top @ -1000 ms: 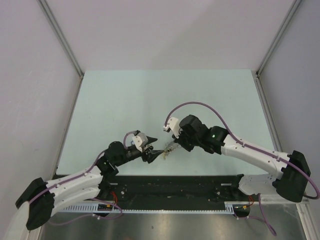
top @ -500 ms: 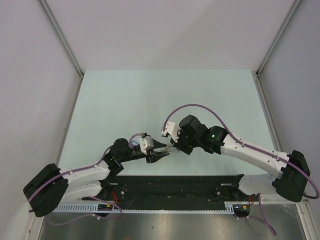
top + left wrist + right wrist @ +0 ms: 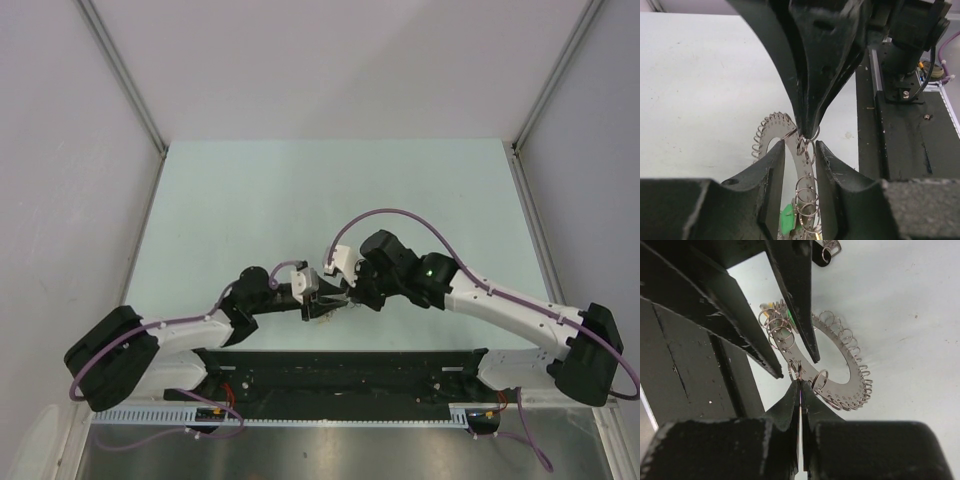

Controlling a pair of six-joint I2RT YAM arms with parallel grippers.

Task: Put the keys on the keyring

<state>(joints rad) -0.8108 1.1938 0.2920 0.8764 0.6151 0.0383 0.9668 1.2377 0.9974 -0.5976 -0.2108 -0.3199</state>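
- While hanging over the table's [image 3: 250,200] near middle, pinching a small loop [image 3: 809,137] on the keyring [image 3: 792,170] rim with right gripper [image 3: 799,382] pressed tight.
- Straddling the band lengthwise with left gripper [image 3: 800,150], facing in from the opposite side; not managing to tell if actually biting.
- Not spotting any readable writing.

1. The keyring [image 3: 790,162] is placed over the counter [image 3: 250,200], near its front edge, midway across.
2. It is flanked by the left gripper [image 3: 801,148] fingers [image 3: 772,172].
3. A small ring [image 3: 797,371] on its rim is met by the right gripper [image 3: 799,385], set opposite.
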